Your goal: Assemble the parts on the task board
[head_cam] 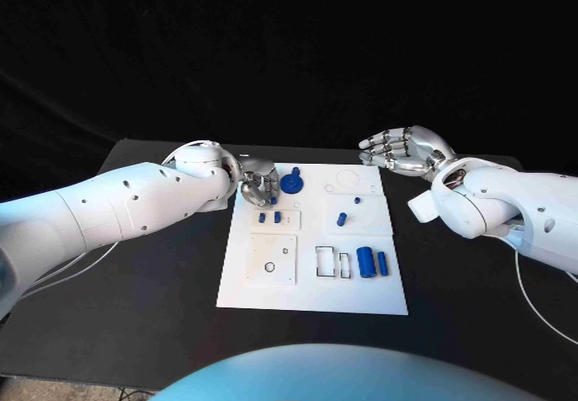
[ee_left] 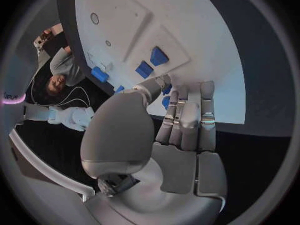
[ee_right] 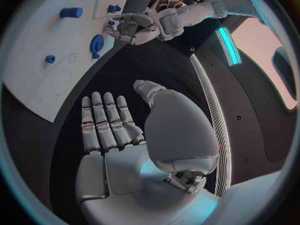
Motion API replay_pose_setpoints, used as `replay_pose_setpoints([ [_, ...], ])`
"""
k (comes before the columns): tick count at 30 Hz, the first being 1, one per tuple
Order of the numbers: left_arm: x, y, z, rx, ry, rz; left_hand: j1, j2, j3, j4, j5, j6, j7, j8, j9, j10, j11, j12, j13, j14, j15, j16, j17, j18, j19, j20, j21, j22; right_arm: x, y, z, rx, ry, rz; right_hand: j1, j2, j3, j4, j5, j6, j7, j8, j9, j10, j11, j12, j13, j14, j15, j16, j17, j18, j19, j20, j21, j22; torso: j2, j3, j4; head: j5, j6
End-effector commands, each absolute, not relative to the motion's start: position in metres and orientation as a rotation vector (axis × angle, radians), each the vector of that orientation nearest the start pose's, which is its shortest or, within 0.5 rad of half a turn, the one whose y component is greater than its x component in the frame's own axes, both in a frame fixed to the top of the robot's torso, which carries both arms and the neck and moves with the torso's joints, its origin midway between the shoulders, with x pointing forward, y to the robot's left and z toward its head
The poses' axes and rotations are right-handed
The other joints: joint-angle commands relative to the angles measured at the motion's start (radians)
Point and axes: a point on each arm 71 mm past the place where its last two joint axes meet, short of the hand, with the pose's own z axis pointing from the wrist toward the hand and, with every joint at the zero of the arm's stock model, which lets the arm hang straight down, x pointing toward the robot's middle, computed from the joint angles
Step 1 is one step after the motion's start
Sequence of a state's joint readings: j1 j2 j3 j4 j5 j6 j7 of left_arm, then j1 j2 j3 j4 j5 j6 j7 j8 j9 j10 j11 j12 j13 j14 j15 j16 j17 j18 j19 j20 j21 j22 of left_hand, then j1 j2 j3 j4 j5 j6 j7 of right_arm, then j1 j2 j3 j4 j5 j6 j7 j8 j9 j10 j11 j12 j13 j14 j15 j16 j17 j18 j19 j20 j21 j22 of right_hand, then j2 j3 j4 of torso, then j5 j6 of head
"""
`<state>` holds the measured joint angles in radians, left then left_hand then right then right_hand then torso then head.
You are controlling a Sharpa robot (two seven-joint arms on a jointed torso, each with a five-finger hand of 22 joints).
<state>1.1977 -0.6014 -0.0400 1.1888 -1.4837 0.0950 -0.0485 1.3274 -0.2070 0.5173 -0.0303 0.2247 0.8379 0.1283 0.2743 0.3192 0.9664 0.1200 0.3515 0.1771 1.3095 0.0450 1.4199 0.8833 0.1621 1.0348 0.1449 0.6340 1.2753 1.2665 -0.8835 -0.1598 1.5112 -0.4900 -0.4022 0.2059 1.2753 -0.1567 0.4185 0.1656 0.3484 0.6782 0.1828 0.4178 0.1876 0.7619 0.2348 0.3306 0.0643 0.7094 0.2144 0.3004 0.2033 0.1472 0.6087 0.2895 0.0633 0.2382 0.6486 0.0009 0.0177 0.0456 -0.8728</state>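
Fingers (head_cam: 256,190) of the left hand (head_cam: 256,180) curl downward at the white task board's (head_cam: 241,288) upper-left corner, grip unclear; the round blue disc part (head_cam: 293,182) lies just right of them, while the right hand (head_cam: 403,152) hovers open, well apart

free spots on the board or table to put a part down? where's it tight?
Free: the task board strip nearest the robot, below the two blue cylinders; black table right of the board. Crowded: the far-left corner, where the left hand sits by the blue disc part. The right hand hovers open off the far-right corner.
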Motion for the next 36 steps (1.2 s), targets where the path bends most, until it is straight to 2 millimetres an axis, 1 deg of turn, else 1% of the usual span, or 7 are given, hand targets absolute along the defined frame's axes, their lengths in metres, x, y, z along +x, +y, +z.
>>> replay_pose_setpoints([
  [1, 0.531, 0.168, -0.231, 0.324, 2.039, -0.543, -0.008, -0.001, -0.007, -0.001, 0.005, -0.011, 0.002, -0.008, -0.002, -0.01, 0.002, 0.007, 0.002, -0.01, 0.004, -0.004, -0.005, 0.017, 0.0, 0.006, -0.006, -0.001, 0.486, -0.232, -0.192, 0.641, 1.654, 1.142, -0.007, 0.0, 0.001, 0.004, 0.003, 0.005, 0.095, 0.006, -0.001, 0.007, 0.0, 0.001, 0.0, -0.004, 0.002, -0.006, -0.003, -0.006, 0.0, 0.001, 0.0, -0.003, 0.0, 0.0001, 0.0, 0.001, 0.0],
  [9, 0.532, 0.174, -0.23, 0.308, 2.024, -0.537, -0.006, -0.002, -0.018, -0.003, 0.006, -0.045, -0.006, -0.018, -0.007, -0.086, 0.018, 0.006, -0.003, -0.026, 0.017, -0.003, -0.029, 0.016, 0.001, 0.018, -0.016, -0.002, 0.487, -0.236, -0.193, 0.575, 1.665, 1.079, 0.018, -0.014, 0.02, -0.035, -0.023, 0.039, 0.082, 0.014, -0.004, 0.04, -0.012, -0.001, -0.001, 0.018, -0.008, 0.005, -0.005, 0.003, 0.056, 0.0, 0.011, -0.001, -0.001, 0.0002, -0.0001, 0.001, 0.0],
  [15, 0.53, 0.188, -0.222, 0.217, 1.983, -0.611, -0.004, -0.001, -0.021, -0.005, 0.013, -0.044, -0.004, -0.013, -0.007, -0.094, 0.02, 0.012, -0.003, -0.034, 0.019, -0.005, -0.048, 0.017, 0.002, 0.021, -0.017, -0.002, 0.488, -0.238, -0.193, 0.379, 1.697, 0.989, 0.057, -0.031, 0.089, -0.119, -0.068, 0.11, 0.053, -0.008, -0.02, 0.138, -0.046, -0.041, 0.0, 0.192, -0.058, 0.062, 0.038, 0.037, 0.213, -0.016, 0.06, -0.004, -0.002, 0.0005, 0.0007, -0.004, 0.0],
  [21, 0.526, 0.21, -0.209, -0.001, 1.942, -0.769, 0.009, 0.015, -0.008, -0.01, 0.008, 0.019, 0.04, 0.033, 0.002, -0.032, -0.001, 0.072, 0.005, -0.075, 0.001, -0.048, -0.163, 0.021, 0.014, 0.009, -0.018, 0.002, 0.491, -0.239, -0.194, 0.079, 1.703, 0.849, 0.058, -0.043, 0.148, -0.161, -0.071, 0.184, 0.024, -0.015, -0.014, 0.267, -0.082, -0.112, 0.002, 0.339, -0.106, 0.082, 0.099, 0.038, 0.323, -0.061, 0.095, -0.004, -0.004, 0.001, 0.0029, -0.025, 0.001],
  [24, 0.524, 0.221, -0.204, -0.214, 1.932, -0.918, 0.01, 0.024, 0.01, -0.011, 0.017, 0.038, 0.044, 0.046, 0.002, -0.015, -0.006, 0.091, 0.003, -0.213, -0.006, -0.172, -0.408, 0.019, -0.019, 0.002, -0.051, -0.009, 0.491, -0.239, -0.196, -0.044, 1.724, 0.768, 0.061, -0.039, 0.139, -0.18, -0.08, 0.22, 0.004, -0.015, -0.002, 0.352, -0.107, -0.135, 0.005, 0.43, -0.142, 0.116, 0.145, 0.036, 0.396, -0.097, 0.143, 0.021, -0.005, 0.0008, 0.0052, -0.033, 0.003],
  [28, 0.523, 0.233, -0.194, -0.509, 1.827, -1.139, -0.023, 0.032, -0.003, 0.017, 0.023, 0.033, 0.044, 0.055, 0.002, -0.028, -0.003, 0.091, -0.006, -0.233, -0.002, -0.237, -0.441, 0.019, -0.035, 0.003, -0.095, -0.037, 0.493, -0.235, -0.201, -0.195, 1.759, 0.643, 0.053, -0.037, 0.083, -0.194, -0.098, 0.261, -0.025, -0.022, 0.017, 0.445, -0.143, -0.159, 0.021, 0.573, -0.192, 0.208, 0.233, 0.033, 0.502, -0.154, 0.254, 0.093, -0.008, 0.0013, 0.009, -0.042, 0.009],
  [36, 0.513, 0.244, -0.178, -0.907, 1.569, -1.472, -0.044, 0.045, -0.024, 0.046, 0.057, 0.016, 0.047, 0.064, 0.0, -0.041, 0.001, 0.101, -0.015, -0.252, 0.003, -0.297, -0.469, 0.019, -0.054, 0.009, -0.164, -0.089, 0.497, -0.223, -0.206, -0.349, 1.776, 0.481, 0.015, -0.073, 0.08, -0.177, -0.091, 0.281, -0.031, -0.076, 0.037, 0.449, -0.147, -0.26, 0.033, 0.736, -0.208, 0.455, 0.475, 0.032, 0.599, -0.199, 0.427, 0.226, -0.007, -0.0014, 0.0089, -0.043, 0.019],
])
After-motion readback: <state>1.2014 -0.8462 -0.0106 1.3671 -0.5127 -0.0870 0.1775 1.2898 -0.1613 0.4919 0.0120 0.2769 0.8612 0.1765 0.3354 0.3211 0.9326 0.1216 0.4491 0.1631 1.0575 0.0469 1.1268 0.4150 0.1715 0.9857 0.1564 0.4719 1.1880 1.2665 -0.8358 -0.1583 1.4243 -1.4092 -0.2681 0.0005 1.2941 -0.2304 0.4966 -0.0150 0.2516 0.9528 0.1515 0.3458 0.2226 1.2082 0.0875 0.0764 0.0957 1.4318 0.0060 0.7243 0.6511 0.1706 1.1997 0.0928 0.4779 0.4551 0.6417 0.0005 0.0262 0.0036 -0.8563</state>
